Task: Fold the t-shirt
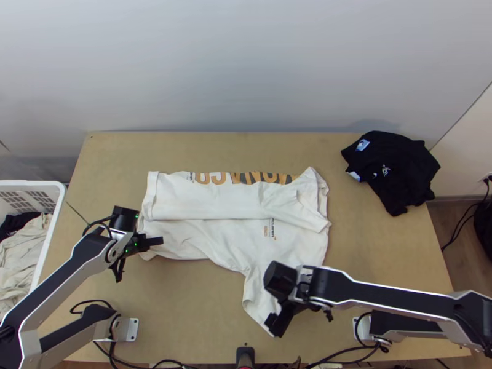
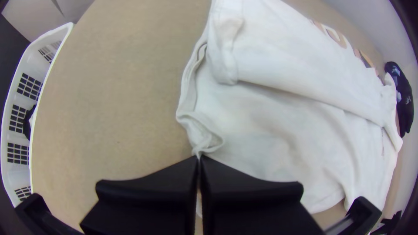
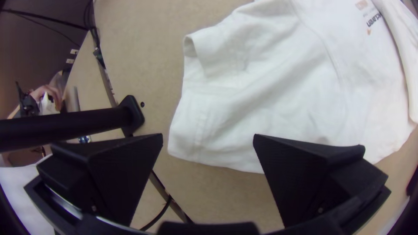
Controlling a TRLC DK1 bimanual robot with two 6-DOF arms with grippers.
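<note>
The white t-shirt [image 1: 230, 237] lies mid-table, its far side folded over toward the near side and one sleeve pointing to the near edge. At its left end is my left gripper [image 1: 154, 242]; in the left wrist view that left gripper [image 2: 199, 163] is shut on a bit of the shirt's hem [image 2: 204, 137]. Over the near sleeve hangs my right gripper [image 1: 275, 325]. From the right wrist view, the right gripper [image 3: 208, 143] stands wide open beside the sleeve [image 3: 217, 126], with no cloth pinched.
A dark folded garment [image 1: 393, 169] lies at the table's far right. The white basket [image 1: 52, 234] with clothes stands off the left edge. A black post [image 3: 74, 124] rises at the near edge. A person's hand [image 3: 48, 93] is beyond the table.
</note>
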